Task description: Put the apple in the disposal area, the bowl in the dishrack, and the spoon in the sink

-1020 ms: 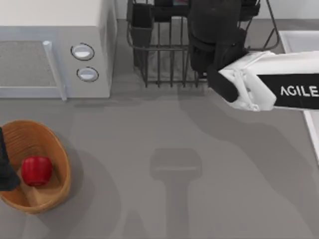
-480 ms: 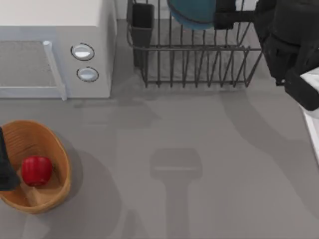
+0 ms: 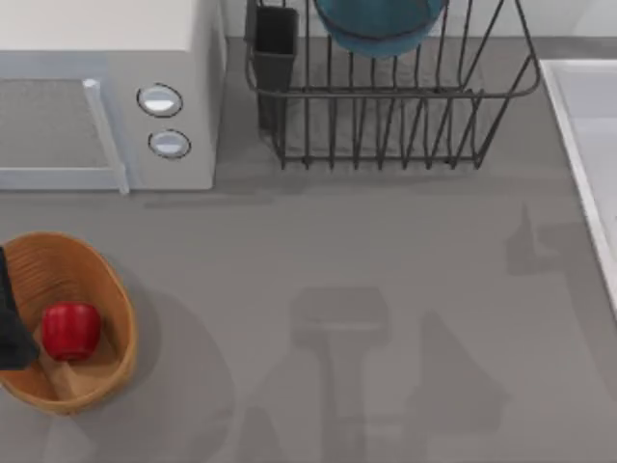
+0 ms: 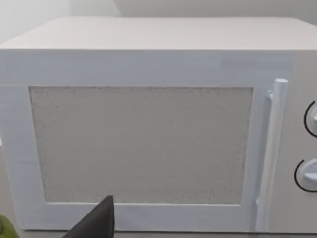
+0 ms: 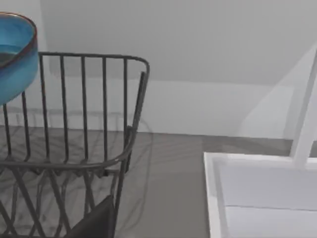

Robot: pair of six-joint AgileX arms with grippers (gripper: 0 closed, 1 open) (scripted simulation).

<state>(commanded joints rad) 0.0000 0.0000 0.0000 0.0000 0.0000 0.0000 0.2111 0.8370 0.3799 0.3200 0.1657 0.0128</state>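
Nearest us, at the desk's near-left corner, the apple already lies inside the disposal area, with our left arm parked at the left edge just beside the basket; its camera faces the white microwave, and whether the left end effector is open or closed we cannot tell. Farther back, the change is plain: a second ago our right arm reached across the dishrack, and now it has pulled away, leaving the bowl resting on its own among the upright bars near the far edge, next to the utensil cup. We take that as all three steps done, with the spoon's trip to the sink at the right edge included. The right end effector hangs back, looking past the rack's end toward the sink's rim, holding nothing we can see; its opening we cannot tell
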